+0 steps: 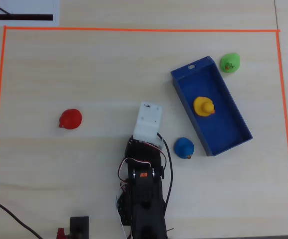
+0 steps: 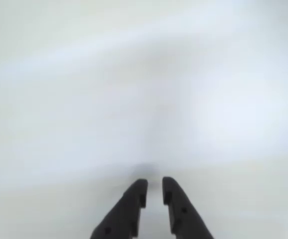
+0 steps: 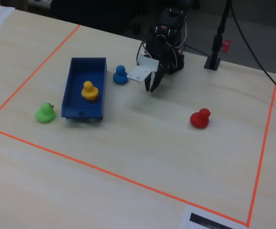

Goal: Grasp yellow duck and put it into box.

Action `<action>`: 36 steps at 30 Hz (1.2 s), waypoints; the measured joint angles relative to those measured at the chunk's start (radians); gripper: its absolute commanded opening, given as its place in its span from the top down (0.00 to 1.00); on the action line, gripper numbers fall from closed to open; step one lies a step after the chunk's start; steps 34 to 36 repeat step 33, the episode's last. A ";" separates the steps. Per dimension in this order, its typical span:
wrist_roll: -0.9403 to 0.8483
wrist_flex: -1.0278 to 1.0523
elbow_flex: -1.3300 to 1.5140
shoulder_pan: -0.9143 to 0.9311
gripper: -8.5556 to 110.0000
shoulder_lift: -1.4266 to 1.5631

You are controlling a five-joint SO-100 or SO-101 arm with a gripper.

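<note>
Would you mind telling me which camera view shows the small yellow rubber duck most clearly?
The fixed view: the small yellow rubber duck appears from the side, head above body, sitting inside the long blue plastic tray. The overhead view shows it only from above, in the tray's middle. The wrist view is blurred white and shows no duck.

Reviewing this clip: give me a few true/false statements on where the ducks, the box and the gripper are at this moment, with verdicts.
1. The yellow duck sits inside the box. True.
2. The gripper holds a duck. False: its fingers are nearly closed with nothing between them.
3. The blue duck is in the box. False: it stands on the table just outside the long wall.
4. The green duck lies outside the box, near its tab end. True.
5. The red duck touches the box. False: it stands far away, alone.
</note>
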 measured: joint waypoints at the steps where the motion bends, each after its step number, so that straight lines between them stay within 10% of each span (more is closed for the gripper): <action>1: -0.002 0.040 0.000 0.000 0.93 0.000; 36: -0.006 0.124 0.000 0.002 0.93 0.003</action>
